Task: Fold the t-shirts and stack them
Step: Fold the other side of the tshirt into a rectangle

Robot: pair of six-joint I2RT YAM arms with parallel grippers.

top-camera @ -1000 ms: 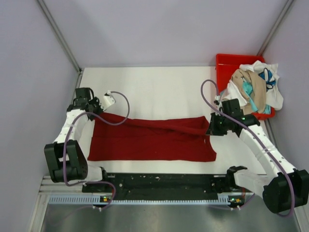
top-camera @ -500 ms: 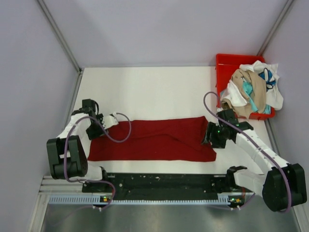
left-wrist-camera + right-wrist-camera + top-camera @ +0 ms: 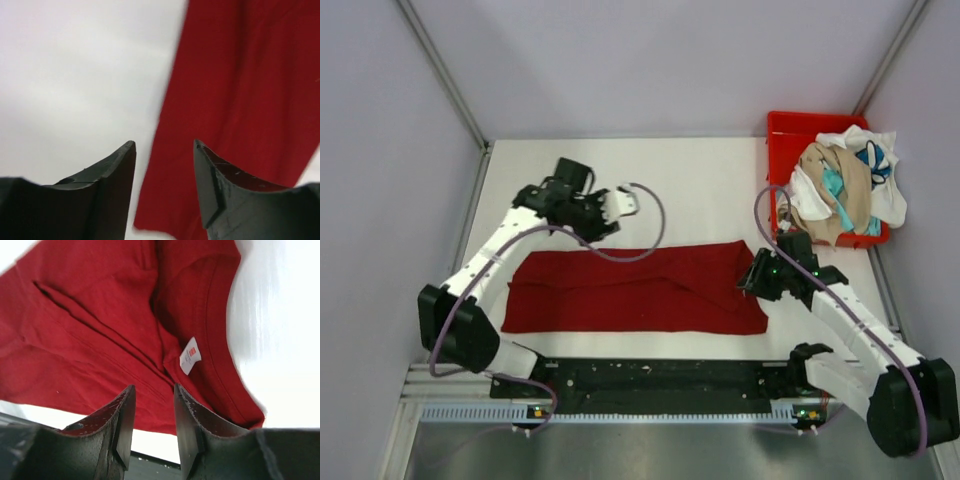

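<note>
Hovering part-open, empty: left gripper [image 3: 164, 144] beyond dark red t-shirt [image 3: 635, 290], right gripper [image 3: 154, 387] over collar end.

i see a red bin [image 3: 786, 128] at the far right corner. it sits on my white table [image 3: 690, 185].

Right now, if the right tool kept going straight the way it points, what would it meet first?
Most likely the dark red t-shirt, near its white label. The right tool is open, empty, and aimed at that cloth, though depth is unclear.
</note>
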